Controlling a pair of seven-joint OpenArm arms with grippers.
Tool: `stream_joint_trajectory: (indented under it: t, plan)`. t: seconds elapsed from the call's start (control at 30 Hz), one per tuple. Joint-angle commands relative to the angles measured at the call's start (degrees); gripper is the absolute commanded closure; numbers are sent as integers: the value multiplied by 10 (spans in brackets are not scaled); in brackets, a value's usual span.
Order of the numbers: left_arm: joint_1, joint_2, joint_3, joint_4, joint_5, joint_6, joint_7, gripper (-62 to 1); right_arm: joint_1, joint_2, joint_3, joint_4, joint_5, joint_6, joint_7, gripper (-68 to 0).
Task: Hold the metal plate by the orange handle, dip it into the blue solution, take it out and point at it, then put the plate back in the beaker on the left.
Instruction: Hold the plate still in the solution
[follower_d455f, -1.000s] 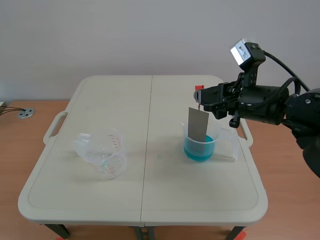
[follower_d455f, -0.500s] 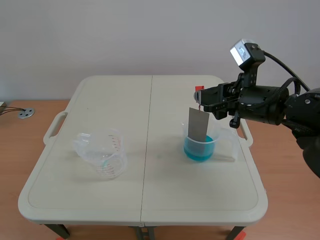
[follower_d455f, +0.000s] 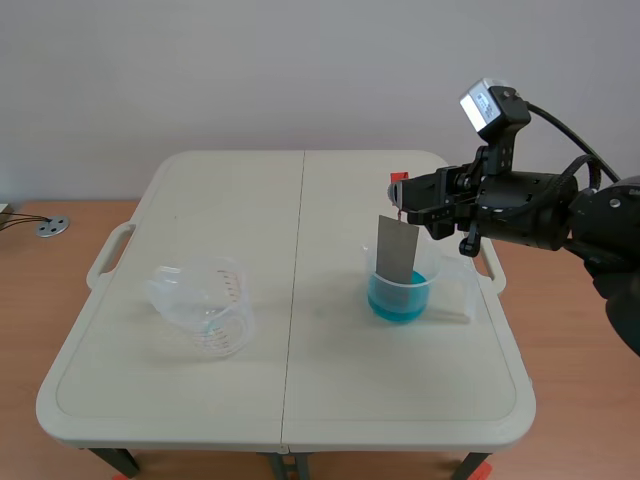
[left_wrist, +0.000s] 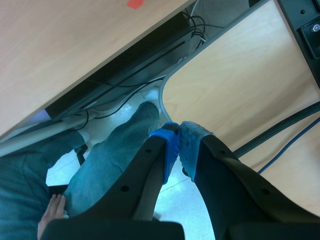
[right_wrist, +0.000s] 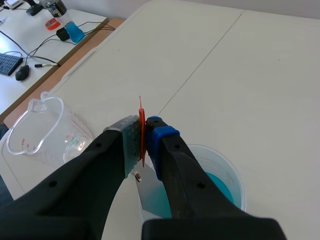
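My right gripper (follower_d455f: 401, 195) (right_wrist: 144, 136) is shut on the thin orange handle (right_wrist: 141, 131) of the grey metal plate (follower_d455f: 396, 249). The plate hangs upright with its lower end inside the clear beaker (follower_d455f: 400, 292) that holds the blue solution (follower_d455f: 396, 300) (right_wrist: 220, 186). To the left on the table stands a second clear beaker with red marks (follower_d455f: 207, 307) (right_wrist: 41, 131). My left gripper (left_wrist: 178, 145) is off the table, shut on nothing, and does not appear in the scene view.
The cream folding table (follower_d455f: 290, 390) has a seam down its middle. A person's leg in jeans (left_wrist: 107, 160) and floor cables lie ahead of the left gripper. A desk with a keyboard and mouse (right_wrist: 22, 72) stands beyond the table's far side in the right wrist view.
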Motion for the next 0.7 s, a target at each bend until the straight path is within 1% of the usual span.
stream_joint_trajectory:
  t: [0.0,0.67]
  plan:
    - [0,1,-1,5,-3,0,-3,-19,6,3,2,3,-4,7,0,-15]
    - [0,1,-1,5,-3,0,-3,-19,6,3,2,3,-4,7,6,-15]
